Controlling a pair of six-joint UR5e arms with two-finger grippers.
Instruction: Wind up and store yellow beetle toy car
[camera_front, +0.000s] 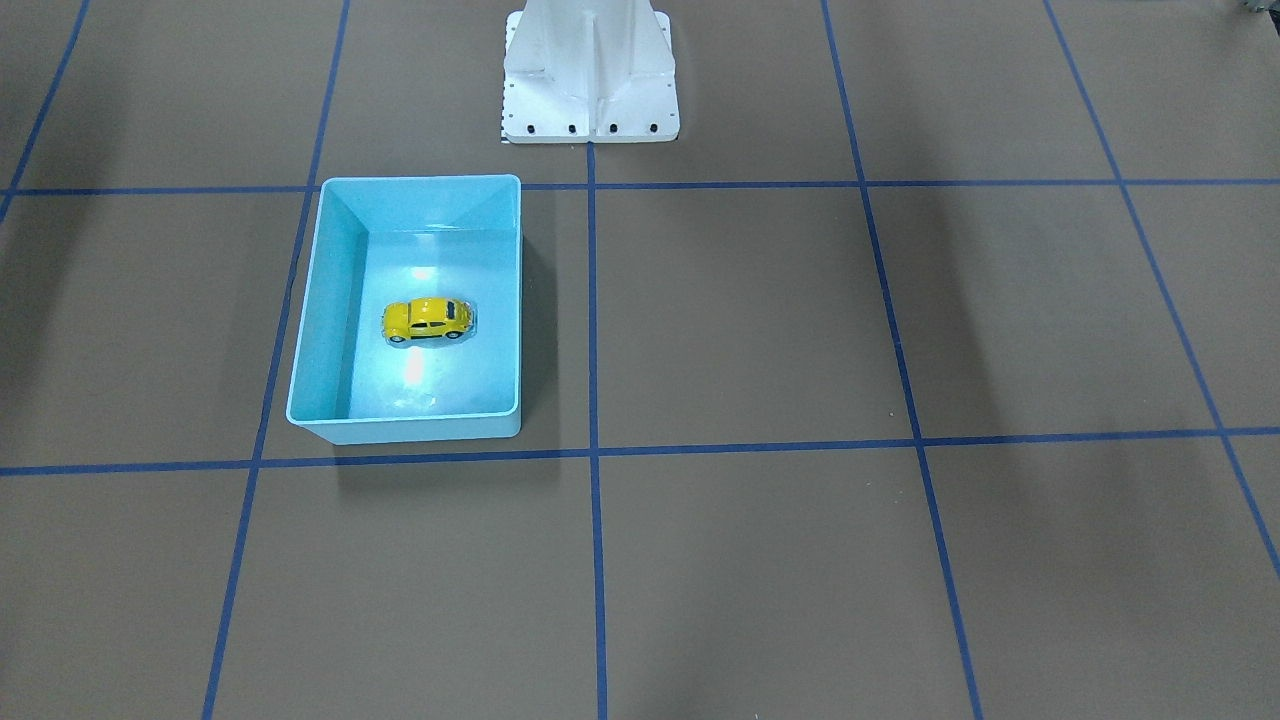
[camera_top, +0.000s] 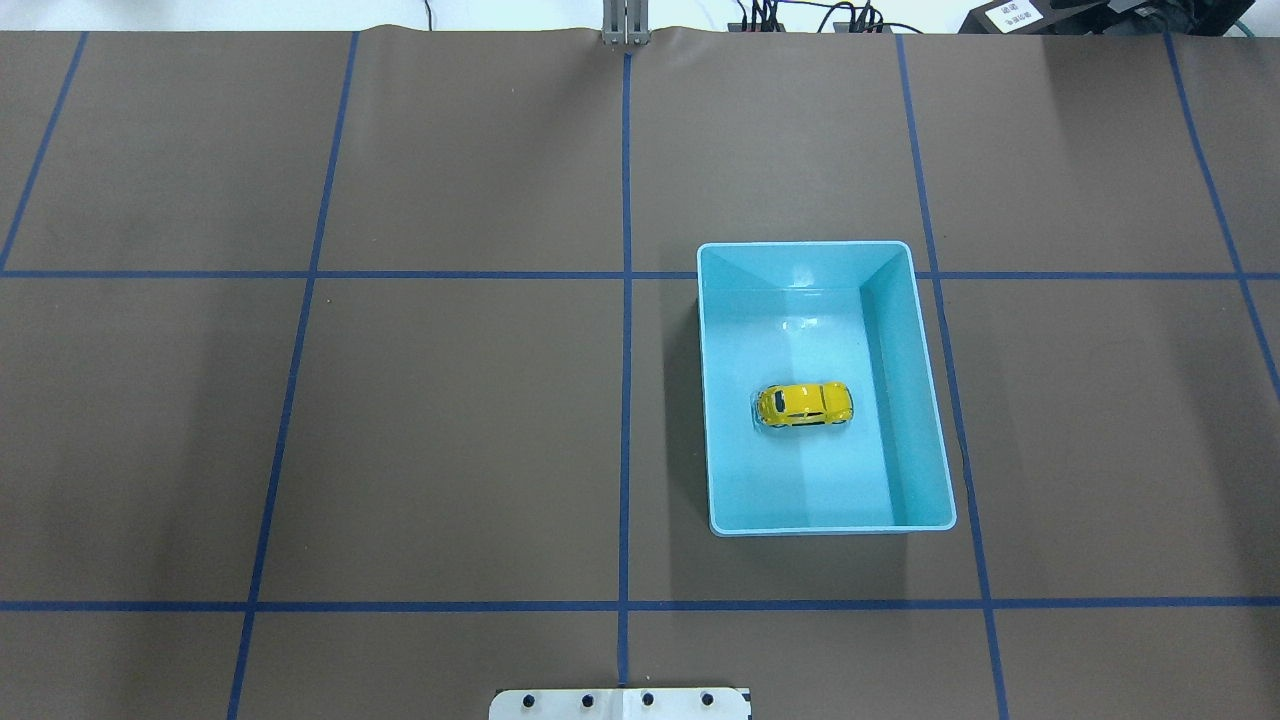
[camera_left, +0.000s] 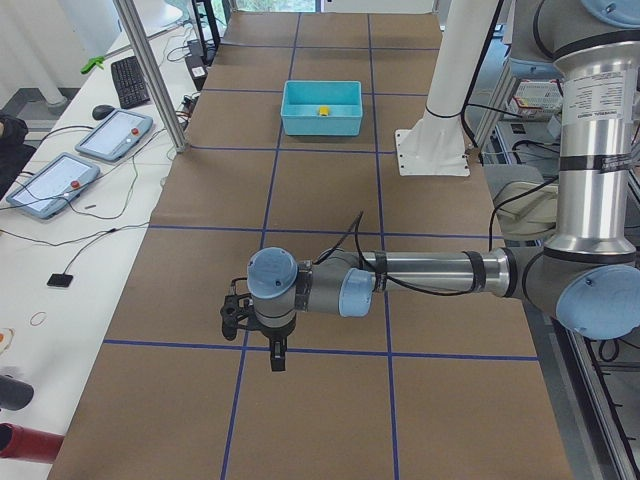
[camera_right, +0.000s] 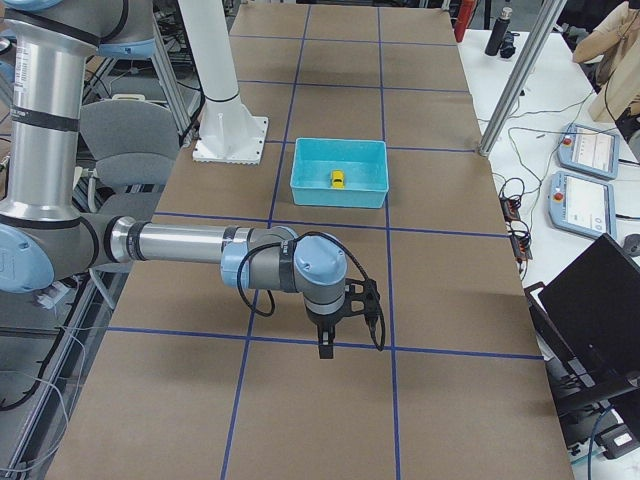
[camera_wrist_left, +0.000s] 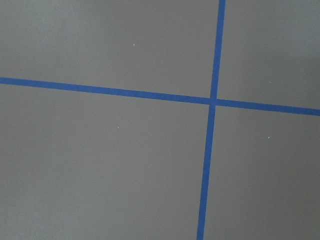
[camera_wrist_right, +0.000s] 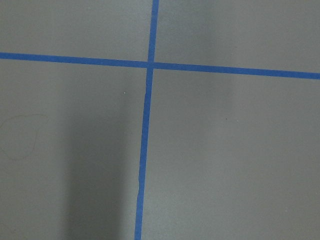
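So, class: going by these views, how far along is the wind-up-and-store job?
Done, apparently: the yellow beetle toy car sits inside the blue bin. In hand: nothing; the left gripper and right gripper hang over the table, away from the bin. Left: nothing visible, though whether the car was wound cannot be told.
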